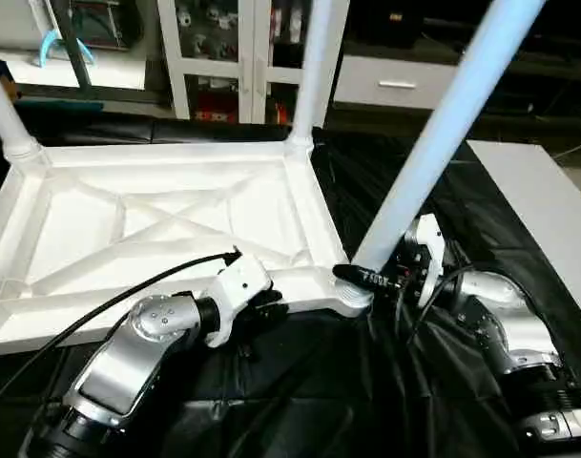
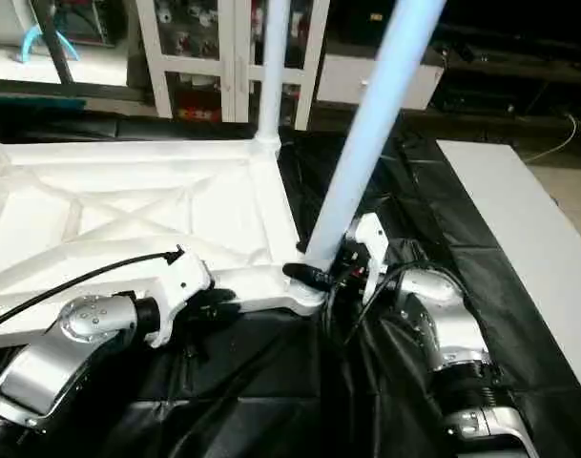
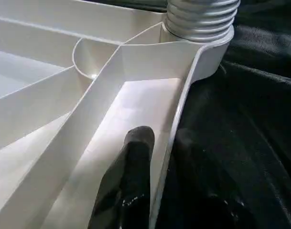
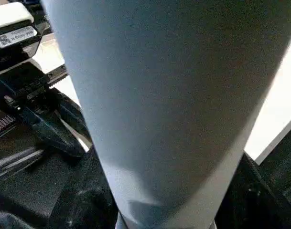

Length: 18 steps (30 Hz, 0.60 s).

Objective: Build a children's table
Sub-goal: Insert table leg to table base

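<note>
Right wrist view: left gripper (image 4: 49, 119) pinching the tabletop (image 1: 166, 219) rim bears an unreadable white label (image 4: 14, 36).

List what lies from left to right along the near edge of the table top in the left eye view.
left gripper clamped on the rim of the table top → corner socket holding the tilted leg → right gripper at the base of that leg → white flat board.
</note>
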Motion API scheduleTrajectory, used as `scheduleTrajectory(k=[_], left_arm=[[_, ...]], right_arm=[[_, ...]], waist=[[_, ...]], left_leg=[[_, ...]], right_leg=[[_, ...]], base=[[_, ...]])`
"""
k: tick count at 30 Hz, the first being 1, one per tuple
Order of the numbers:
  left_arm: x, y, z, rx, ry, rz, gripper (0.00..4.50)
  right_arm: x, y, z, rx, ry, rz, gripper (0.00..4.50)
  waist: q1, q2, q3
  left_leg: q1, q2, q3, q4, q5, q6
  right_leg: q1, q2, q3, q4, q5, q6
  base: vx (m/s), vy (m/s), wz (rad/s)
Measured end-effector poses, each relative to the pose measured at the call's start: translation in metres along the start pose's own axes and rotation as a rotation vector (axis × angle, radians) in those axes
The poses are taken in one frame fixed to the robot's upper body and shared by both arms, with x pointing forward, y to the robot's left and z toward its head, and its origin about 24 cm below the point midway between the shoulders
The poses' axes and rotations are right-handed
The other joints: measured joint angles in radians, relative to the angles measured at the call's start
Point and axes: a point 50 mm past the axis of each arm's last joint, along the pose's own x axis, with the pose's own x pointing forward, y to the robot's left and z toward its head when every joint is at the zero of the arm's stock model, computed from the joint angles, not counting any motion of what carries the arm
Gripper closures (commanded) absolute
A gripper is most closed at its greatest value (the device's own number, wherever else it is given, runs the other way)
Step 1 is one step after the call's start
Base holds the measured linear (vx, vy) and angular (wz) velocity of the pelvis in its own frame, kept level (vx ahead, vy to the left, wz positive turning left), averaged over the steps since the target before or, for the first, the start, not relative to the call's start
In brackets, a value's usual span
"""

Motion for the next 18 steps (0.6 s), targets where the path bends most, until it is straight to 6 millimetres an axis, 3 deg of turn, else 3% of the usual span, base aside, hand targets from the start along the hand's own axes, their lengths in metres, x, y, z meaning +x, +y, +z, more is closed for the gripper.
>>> scheduleTrajectory(k=[8,14,18], left_arm=[[0.007,0.001,0.0,-0.046,0.013,0.068,3.93],[0.041,0.002,0.014,-0.249,0.018,0.258,3.93],[0.058,0.0,0.024,-0.361,-0.003,0.344,3.93]], right_arm=[[0.014,-0.002,-0.009,0.029,-0.059,-0.139,2.61],[0.046,-0.021,-0.006,0.06,-0.1,-0.541,2.61],[0.063,-0.03,0.0,0.112,-0.125,-0.77,2.61]], waist=[[-0.009,-0.003,-0.002],[-0.038,0.002,-0.001],[-0.036,0.003,-0.001]], left_leg=[[0.006,0.001,0.0,0.0,0.003,-0.003],[0.014,0.001,0.001,-0.001,0.003,-0.008],[0.014,0.001,0.001,-0.003,0.003,-0.009]], right_leg=[[0.0,0.0,0.001,0.012,-0.006,-0.011],[0.002,-0.001,0.005,0.013,-0.004,-0.014],[0.001,-0.001,0.004,0.012,-0.004,-0.014]], base=[[0.0,0.0,0.0],[0.0,0.0,0.0],[0.0,0.0,0.0]])
